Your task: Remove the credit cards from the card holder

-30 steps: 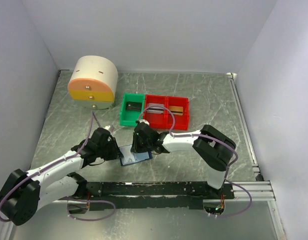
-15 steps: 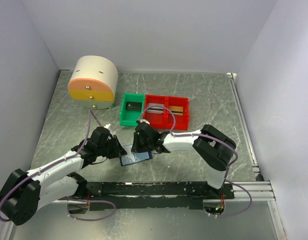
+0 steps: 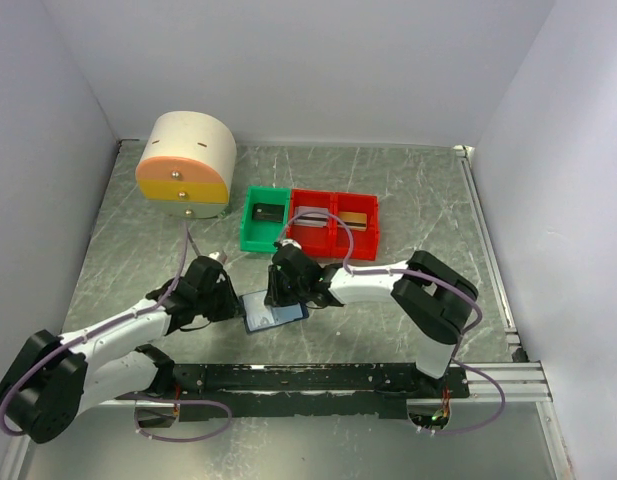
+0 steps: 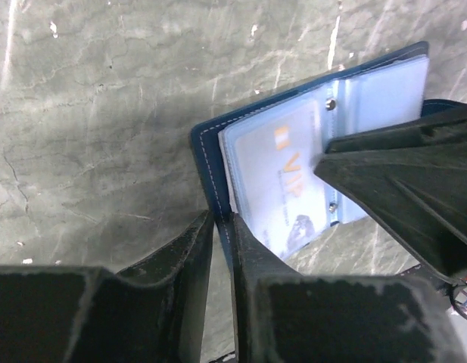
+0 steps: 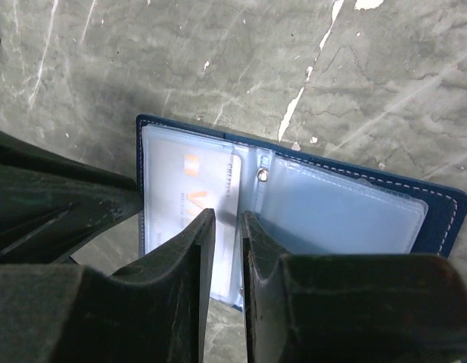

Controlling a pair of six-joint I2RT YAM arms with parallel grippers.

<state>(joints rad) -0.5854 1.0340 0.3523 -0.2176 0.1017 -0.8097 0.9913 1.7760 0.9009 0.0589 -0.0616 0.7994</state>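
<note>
Here, on the grey marbled table [image 3: 408,190], a cream rounded drawer unit [image 3: 186,160] stands at the far left. Nearer the arms, the left tool [image 3: 231,300] sits at the left border of the card holder [image 3: 273,318], which lies opened flat with its clear sleeves facing up. In the left wrist view the left tool [image 4: 220,227] is closed to a thin slit, and the holder's navy cover edge [image 4: 207,144] runs into that slit.

A pale grey credit card [image 4: 275,174] with an orange mark lies inside the holder's left sleeve. The right tool [image 3: 281,296] is over the holder from the far side. In its own view the right tool [image 5: 227,223] has its tips on that card's right edge [image 5: 184,189], barely parted. Whether they grip the card cannot be told. Beyond stand a green bin [image 3: 265,218] and red bins [image 3: 333,222].
</note>
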